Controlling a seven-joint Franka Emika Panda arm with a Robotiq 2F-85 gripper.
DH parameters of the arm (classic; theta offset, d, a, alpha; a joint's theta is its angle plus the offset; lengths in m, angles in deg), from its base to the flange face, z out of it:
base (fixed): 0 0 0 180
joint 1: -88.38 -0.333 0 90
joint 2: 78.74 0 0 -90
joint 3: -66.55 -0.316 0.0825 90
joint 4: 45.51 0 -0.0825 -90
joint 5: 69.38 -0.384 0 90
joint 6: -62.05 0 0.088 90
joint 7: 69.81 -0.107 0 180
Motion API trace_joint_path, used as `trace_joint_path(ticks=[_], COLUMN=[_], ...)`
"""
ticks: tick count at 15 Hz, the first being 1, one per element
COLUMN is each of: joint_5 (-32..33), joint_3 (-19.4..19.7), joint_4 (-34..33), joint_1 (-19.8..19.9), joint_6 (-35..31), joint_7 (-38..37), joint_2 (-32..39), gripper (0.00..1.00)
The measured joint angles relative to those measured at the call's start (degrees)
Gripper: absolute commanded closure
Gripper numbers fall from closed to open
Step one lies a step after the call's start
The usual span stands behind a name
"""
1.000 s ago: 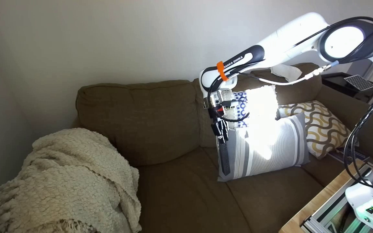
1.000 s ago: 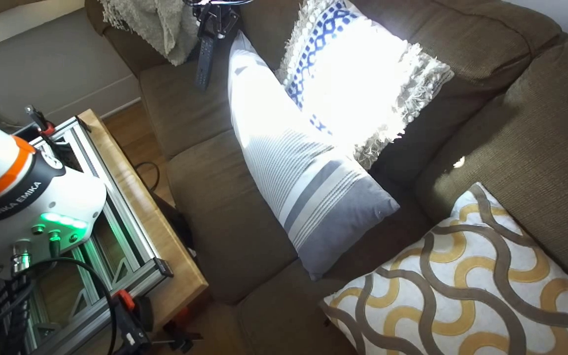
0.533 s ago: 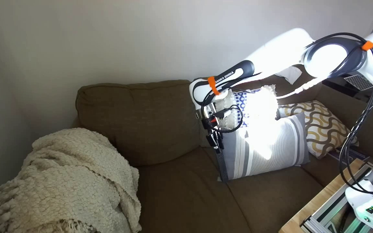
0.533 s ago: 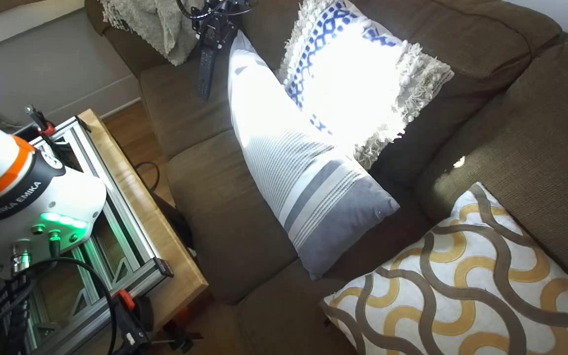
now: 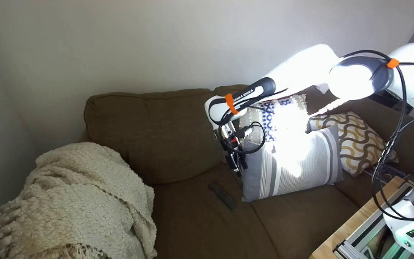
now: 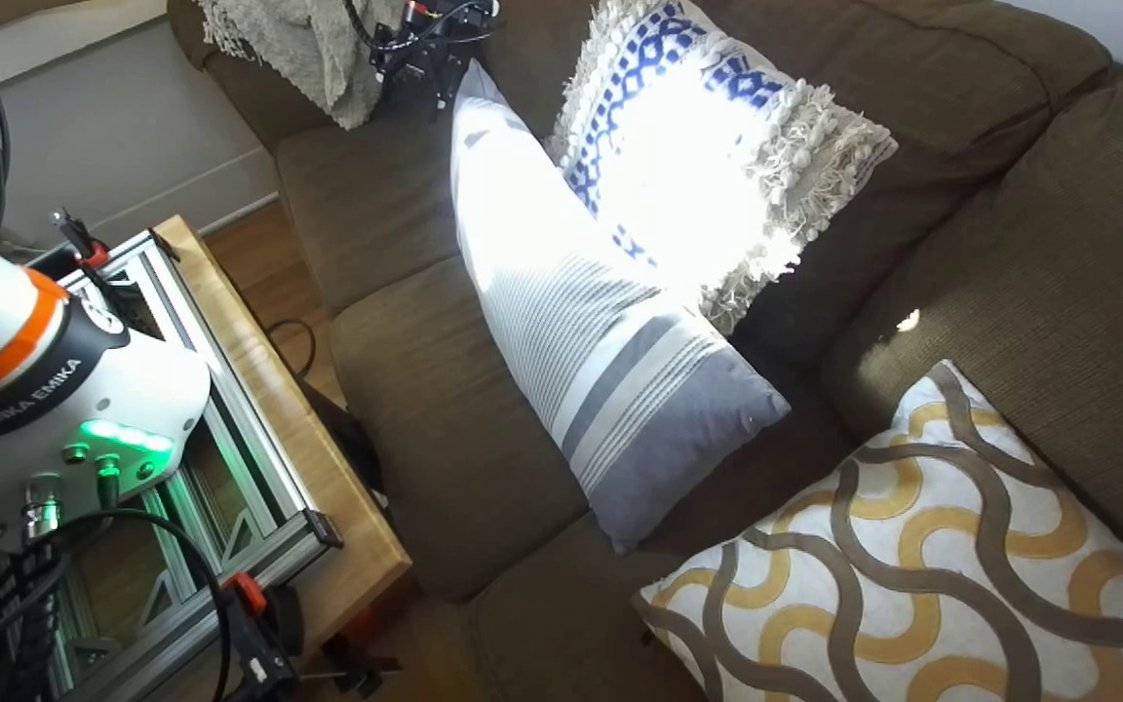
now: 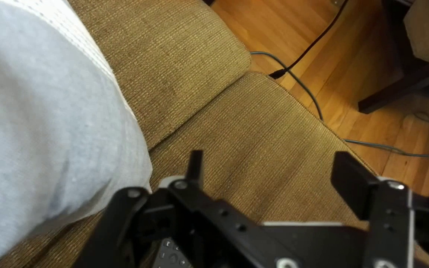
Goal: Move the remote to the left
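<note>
With its jaws now spread wide and holding nothing, the gripper (image 7: 272, 173) has released the remote (image 5: 222, 195) onto the sofa (image 5: 199, 226) below it; the leftward transfer is probably complete, leaving retraction.

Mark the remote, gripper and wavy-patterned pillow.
Remote (image 5: 222, 195), in an exterior view: middle of its upper face.
Gripper (image 7: 268, 167), in the wrist view: midway between its open fingertips.
Wavy-patterned pillow (image 6: 937, 575), in an exterior view: middle of its visible face.
</note>
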Motion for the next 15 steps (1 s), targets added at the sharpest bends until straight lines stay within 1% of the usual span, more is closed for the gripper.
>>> trace_joint_path(ticks=[5,10,12,15], joint_5=[0.0,-1.2,-1.6,-1.9], joint_3=[0.0,0.1,0.1,0.1], joint_4=[-3.4,-2.8,-1.1,3.9], joint_1=[0.2,2.2,3.6,5.7], joint_6=[1.3,-0.6,-3.1,-12.0], joint_7=[-0.1,-1.2,-1.2,-1.0], joint_2=[0.1,-5.5,-9.4,-16.0], gripper=[0.0,0.0,0.0,0.0])
